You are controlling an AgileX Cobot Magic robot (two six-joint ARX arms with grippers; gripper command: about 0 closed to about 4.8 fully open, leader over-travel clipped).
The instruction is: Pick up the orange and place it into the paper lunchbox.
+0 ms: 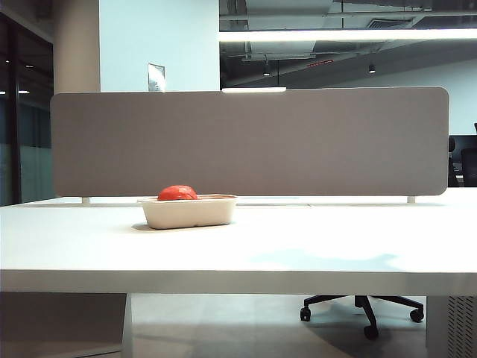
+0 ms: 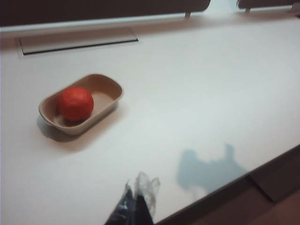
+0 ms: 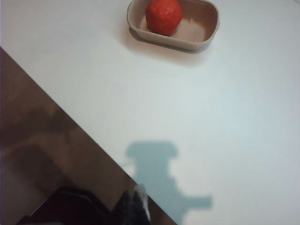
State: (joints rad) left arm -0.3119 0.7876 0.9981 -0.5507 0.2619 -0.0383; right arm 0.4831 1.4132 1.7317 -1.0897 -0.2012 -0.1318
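**Orange in lunchbox, both grippers well back**

The orange (image 1: 177, 193) sits inside the paper lunchbox (image 1: 188, 212), toward one end of it, w/ the other end bare. In the exterior view its top pokes above the rim, on the left part of the tray. The lunchbox rests on the white table (image 1: 246, 246), left of centre, in front of the grey divider panel (image 1: 250, 142). No arm shows in the exterior view.

Left wrist view: left gripper (image 2: 137, 206) is at the frame edge, over the table near its front edge, fingertips together, nothing between them; a bit of clear plastic wrap shows on them. The orange (image 2: 75, 103) and lunchbox (image 2: 108, 89) lie well apart from it, further in on the table. A shadow of an arm (image 2: 208, 168) falls on the table beside the gripper.

Right wrist view: right gripper (image 3: 136, 206) is only partly seen, dark and blurred, right at the table's front edge w/ floor beyond it. Its tips look closed, holding nothing. The orange (image 3: 163, 16) and lunchbox (image 3: 206, 21) are well apart from it, across the table. A gripper-shaped shadow (image 3: 161, 173) lies on the table just beside the gripper.

An office chair base (image 1: 365, 307) shows under the table.
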